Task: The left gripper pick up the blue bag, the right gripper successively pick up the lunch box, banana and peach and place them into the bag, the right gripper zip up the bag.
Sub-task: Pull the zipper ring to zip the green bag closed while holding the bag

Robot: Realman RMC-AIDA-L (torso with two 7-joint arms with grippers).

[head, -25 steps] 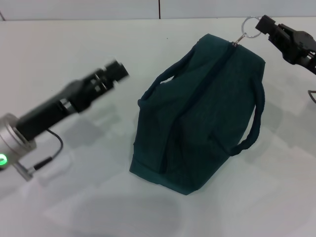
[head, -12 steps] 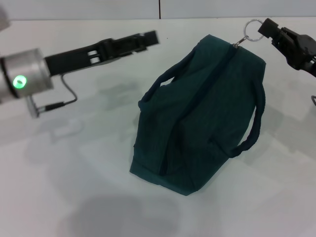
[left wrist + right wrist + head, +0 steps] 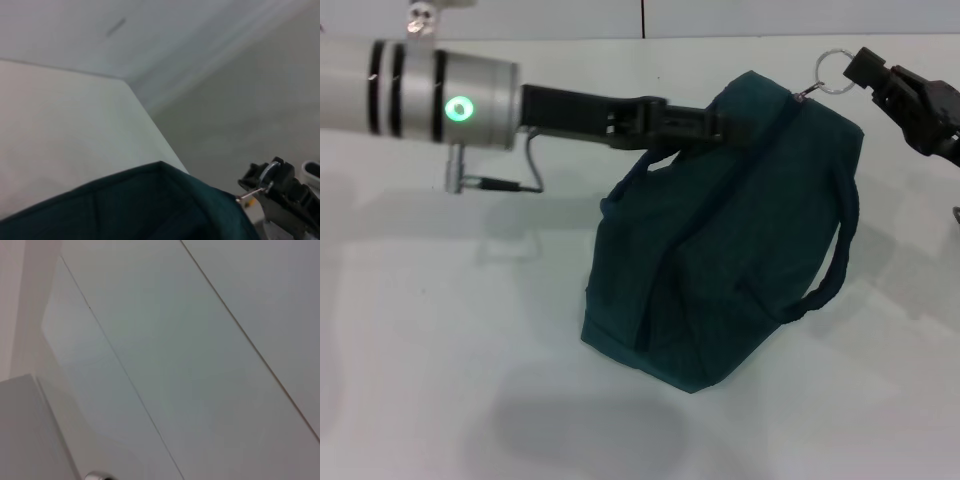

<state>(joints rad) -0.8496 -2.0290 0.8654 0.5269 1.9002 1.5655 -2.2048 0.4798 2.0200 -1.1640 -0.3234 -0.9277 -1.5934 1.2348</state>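
Note:
The blue bag, dark teal fabric with two loop handles, stands on the white table with its zipper line closed along the top. My left gripper reaches in from the left and sits at the bag's upper left side, by the near handle. At the bag's far top corner, my right gripper is shut on the zipper's metal pull ring. The left wrist view shows that ring pinched in the right gripper beyond the bag's edge. The lunch box, banana and peach are out of view.
The white table extends in front of the bag and to its left. A pale wall with a dark vertical seam runs behind the table. Only wall panels show in the right wrist view.
My left arm has swung up from the low left and across to the right, bringing its gripper to the bag's top left. The right gripper has kept hold of the zipper ring almost in place.

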